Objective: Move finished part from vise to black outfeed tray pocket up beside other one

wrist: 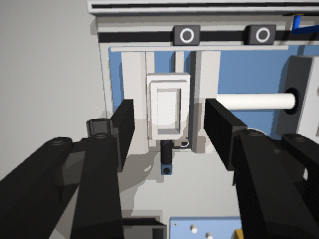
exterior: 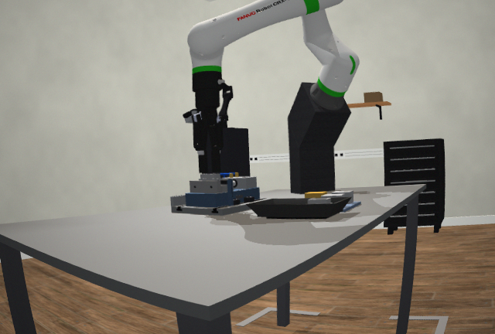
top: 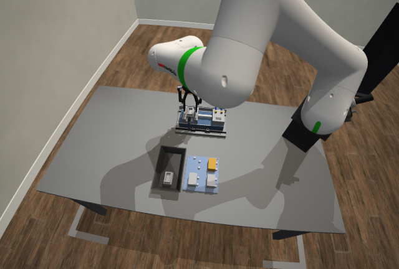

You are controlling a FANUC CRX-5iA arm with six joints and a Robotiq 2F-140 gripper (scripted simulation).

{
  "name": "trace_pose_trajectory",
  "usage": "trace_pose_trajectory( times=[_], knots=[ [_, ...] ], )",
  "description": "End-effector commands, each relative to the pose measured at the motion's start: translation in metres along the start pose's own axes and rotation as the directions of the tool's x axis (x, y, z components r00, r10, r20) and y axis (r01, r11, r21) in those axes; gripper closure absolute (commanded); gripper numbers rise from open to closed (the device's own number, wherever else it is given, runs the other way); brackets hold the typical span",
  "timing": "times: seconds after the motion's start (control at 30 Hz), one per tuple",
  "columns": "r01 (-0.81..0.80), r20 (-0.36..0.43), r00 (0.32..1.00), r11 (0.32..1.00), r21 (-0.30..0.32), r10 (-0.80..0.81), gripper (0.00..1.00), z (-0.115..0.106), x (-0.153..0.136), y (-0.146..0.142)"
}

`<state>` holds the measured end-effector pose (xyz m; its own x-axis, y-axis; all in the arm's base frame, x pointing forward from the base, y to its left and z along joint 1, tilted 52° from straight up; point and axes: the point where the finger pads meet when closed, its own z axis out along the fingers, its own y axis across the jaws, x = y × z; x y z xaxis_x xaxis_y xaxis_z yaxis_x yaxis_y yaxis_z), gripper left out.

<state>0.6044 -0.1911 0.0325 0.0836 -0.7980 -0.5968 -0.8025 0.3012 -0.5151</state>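
Note:
The finished part (top: 191,111) (wrist: 168,107), a pale block with a rectangular pocket on top, sits loose between the open jaws of the blue vise (top: 201,125) (exterior: 221,197) (wrist: 249,70). My gripper (top: 190,104) (exterior: 209,166) (wrist: 168,114) points straight down just above it. It is open: one finger stands on each side of the part with a gap, touching nothing. The black outfeed tray (top: 161,163) (exterior: 295,209) lies in front of the vise. It holds one pocketed part (top: 168,178) lying flat at its near end.
A light blue fixture plate (top: 201,167) beside the tray carries two plain pale blocks (top: 192,178) (top: 211,180) and an orange block (top: 212,164) (exterior: 315,193), all upright. The vise screw (wrist: 254,101) runs to the right of the part. The robot's black pedestal (exterior: 315,146) stands at the table's far edge.

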Motion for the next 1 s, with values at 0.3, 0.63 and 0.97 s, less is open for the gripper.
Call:
trace_pose_trajectory(
  times=[0.3,0.63,0.97],
  knots=[
    [0.001,-0.001,1.0,1.0,0.001,-0.001,0.54,0.003,0.0,0.0],
    [0.001,-0.001,1.0,1.0,0.001,-0.001,0.54,0.007,0.0,0.0],
    [0.001,-0.001,1.0,1.0,0.001,-0.001,0.54,0.01,0.0,0.0]
  ],
)
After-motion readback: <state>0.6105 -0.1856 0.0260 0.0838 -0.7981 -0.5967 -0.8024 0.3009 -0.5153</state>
